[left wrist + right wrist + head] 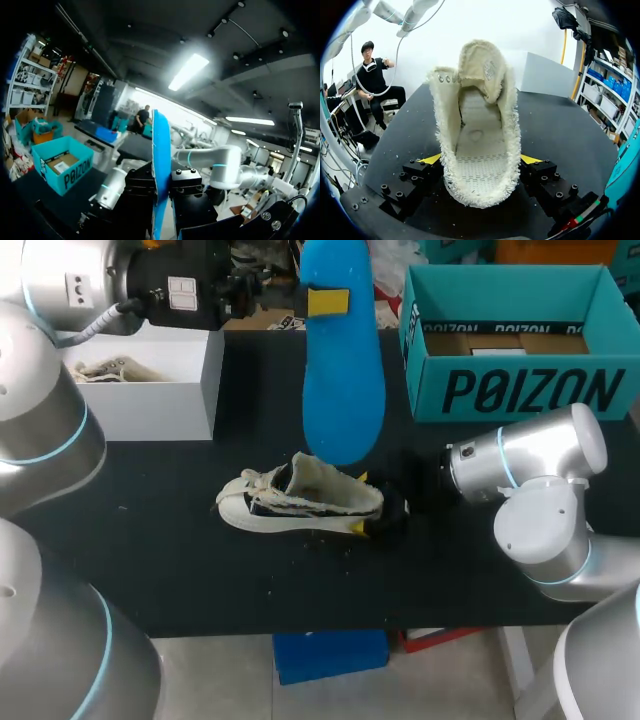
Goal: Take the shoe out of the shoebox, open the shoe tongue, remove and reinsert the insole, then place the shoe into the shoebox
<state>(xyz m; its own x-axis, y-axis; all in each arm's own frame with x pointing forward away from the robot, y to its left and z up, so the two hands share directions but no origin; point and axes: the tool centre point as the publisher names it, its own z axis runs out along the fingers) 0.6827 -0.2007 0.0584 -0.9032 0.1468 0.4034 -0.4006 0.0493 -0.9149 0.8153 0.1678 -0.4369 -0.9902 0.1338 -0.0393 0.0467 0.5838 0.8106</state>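
Note:
A cream frayed-edge shoe (300,502) stands upright on the black table (150,570), toe to the left. My right gripper (368,504) is shut on its heel; in the right wrist view the shoe (480,125) fills the gap, with a yellow tip pressed to each side and the opening facing the camera. My left gripper (327,302) is shut on the blue insole (343,390), which hangs upright with its lower end just above the shoe. The left wrist view shows the insole (160,165) edge-on between the black fingers.
The open teal shoebox (520,390) stands at the back right, also visible as the teal box (62,172) in the left wrist view. A white open box (150,390) with a pale item inside stands at the back left. Bare table lies in front of the shoe.

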